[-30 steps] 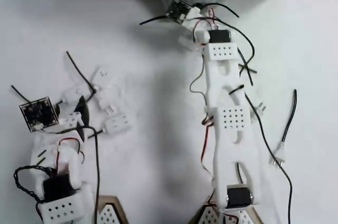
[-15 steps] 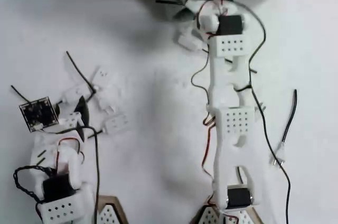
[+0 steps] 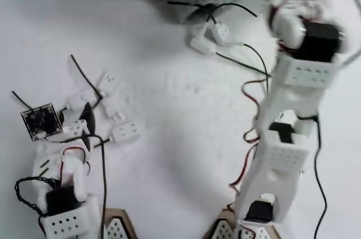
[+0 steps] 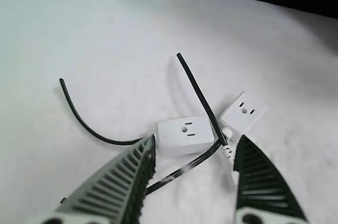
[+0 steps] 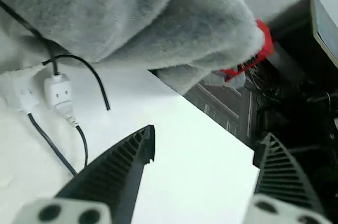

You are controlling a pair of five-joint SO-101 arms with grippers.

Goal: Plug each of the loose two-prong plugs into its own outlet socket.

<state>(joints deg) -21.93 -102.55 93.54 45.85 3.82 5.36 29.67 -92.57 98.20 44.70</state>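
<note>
Left hand (image 4: 196,142) gapes empty over a bare socket (image 4: 185,133) and loose plug (image 4: 227,152); right hand (image 5: 209,133) is also wide and empty. Most plugging likely remains.

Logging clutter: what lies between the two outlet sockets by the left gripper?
A black cord ending in a white plug, in the left wrist view.

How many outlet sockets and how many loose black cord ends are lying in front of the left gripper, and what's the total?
Outlet sockets: 2
Loose black cord ends: 2
Total: 4
</note>
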